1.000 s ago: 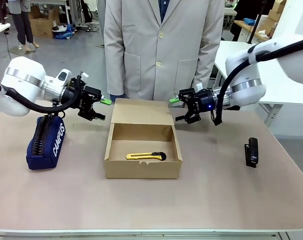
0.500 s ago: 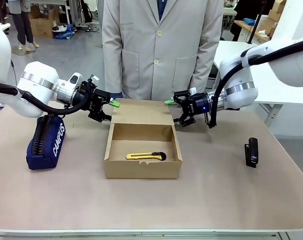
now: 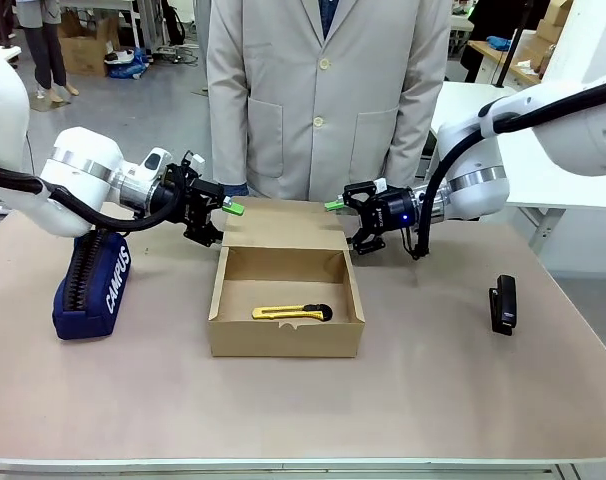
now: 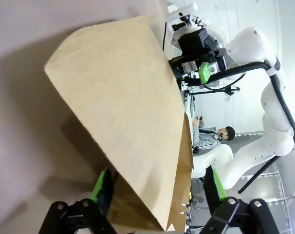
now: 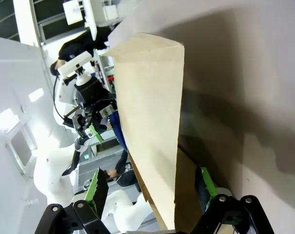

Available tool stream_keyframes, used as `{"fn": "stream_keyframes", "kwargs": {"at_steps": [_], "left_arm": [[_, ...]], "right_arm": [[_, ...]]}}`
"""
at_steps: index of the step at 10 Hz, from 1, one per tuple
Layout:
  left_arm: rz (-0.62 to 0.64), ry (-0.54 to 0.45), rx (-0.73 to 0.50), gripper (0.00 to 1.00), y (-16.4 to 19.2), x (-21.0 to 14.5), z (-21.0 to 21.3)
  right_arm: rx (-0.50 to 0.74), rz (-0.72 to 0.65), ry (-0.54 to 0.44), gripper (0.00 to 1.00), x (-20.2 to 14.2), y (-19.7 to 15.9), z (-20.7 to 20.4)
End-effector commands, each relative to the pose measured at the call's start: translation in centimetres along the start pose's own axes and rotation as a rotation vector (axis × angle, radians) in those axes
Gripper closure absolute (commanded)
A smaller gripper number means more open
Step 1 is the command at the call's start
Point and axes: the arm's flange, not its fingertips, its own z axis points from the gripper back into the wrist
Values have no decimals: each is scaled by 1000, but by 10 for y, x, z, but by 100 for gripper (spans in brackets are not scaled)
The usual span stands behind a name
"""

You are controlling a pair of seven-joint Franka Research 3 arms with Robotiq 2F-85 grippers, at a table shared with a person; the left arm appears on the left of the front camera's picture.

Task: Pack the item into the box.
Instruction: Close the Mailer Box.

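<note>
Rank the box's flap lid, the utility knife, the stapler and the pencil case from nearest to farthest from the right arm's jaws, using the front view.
1. flap lid, beside the right arm's jaws, at the far edge of the box.
2. utility knife, inside the box.
3. stapler, out to the right.
4. pencil case, far left, past the box.

The left gripper [image 3: 221, 222] and right gripper [image 3: 345, 226] close inward, spread fingers [image 4: 102, 187] now straddling the side edges of the lid [image 3: 283, 225] of the box [image 3: 283, 338].
</note>
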Motion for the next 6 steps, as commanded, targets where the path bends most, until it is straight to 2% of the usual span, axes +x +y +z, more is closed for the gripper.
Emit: {"fn": "stream_keyframes", "kwargs": {"at_steps": [1, 2, 3, 4, 5, 6], "left_arm": [[-37, -20, -46, 19, 0, 4, -1], [-42, -27, -46, 39, 0, 3, -2], [-39, -30, -45, 25, 0, 3, -3], [-40, -33, -48, 58, 0, 3, -4], [-39, -30, -51, 44, -1, 4, -3], [-47, -31, -48, 44, -3, 3, -3]], "right_arm": [[29, -31, 8, 26, 5, 6, 0], [31, -29, 11, 40, 4, 5, 1], [31, -30, 14, 46, 4, 4, 2], [29, -32, 10, 60, 5, 2, 2], [31, -15, -6, 57, 6, 0, 3], [32, -13, -3, 57, 5, 0, 6]]}}
